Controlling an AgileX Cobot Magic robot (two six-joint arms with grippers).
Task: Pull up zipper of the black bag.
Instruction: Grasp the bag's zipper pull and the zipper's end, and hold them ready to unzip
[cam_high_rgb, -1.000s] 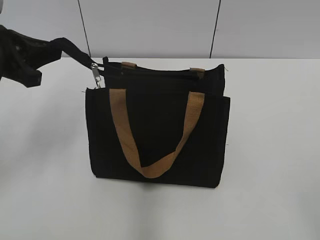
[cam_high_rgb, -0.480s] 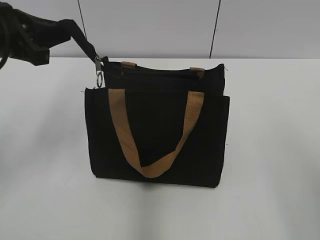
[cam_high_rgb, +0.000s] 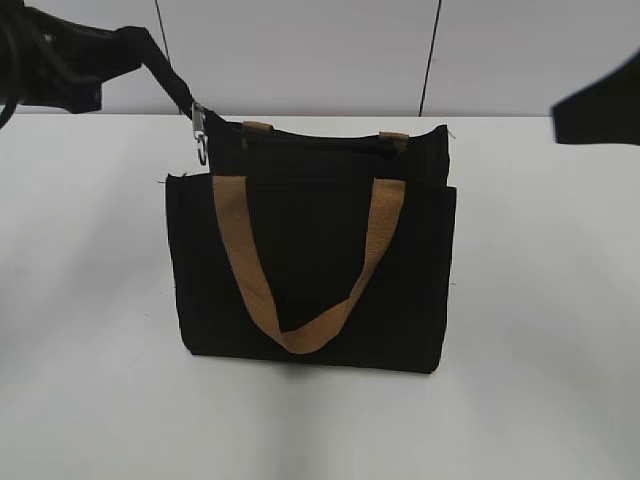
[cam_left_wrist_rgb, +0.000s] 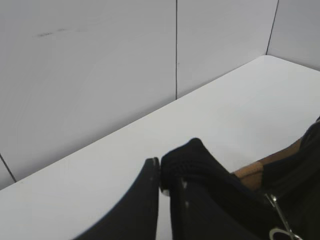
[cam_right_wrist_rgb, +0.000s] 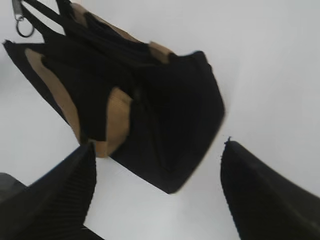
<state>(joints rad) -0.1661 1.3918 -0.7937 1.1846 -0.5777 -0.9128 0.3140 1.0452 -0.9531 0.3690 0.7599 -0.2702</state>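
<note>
The black bag (cam_high_rgb: 310, 250) stands upright on the white table, with tan handles at front and back. The silver zipper (cam_high_rgb: 200, 133) hangs at the bag's top left corner. My left gripper (cam_high_rgb: 128, 50) is up at the left, shut on a black fabric tab that runs taut down to that corner. In the left wrist view the jaws (cam_left_wrist_rgb: 162, 172) pinch this tab, and the zipper (cam_left_wrist_rgb: 280, 227) shows at the lower right. My right gripper (cam_high_rgb: 598, 105) is open and empty, in the air right of the bag. Its view shows its jaws (cam_right_wrist_rgb: 159, 146) spread over the bag (cam_right_wrist_rgb: 175, 100), with the zipper (cam_right_wrist_rgb: 20, 22) at top left.
White table (cam_high_rgb: 540, 300) all round the bag, with a panelled white wall (cam_high_rgb: 300, 50) close behind it. No other objects show.
My left gripper has risen slightly with the tab, pulling it tauter; the zipper pull sits a little higher. My right gripper has come into view at the upper right.
</note>
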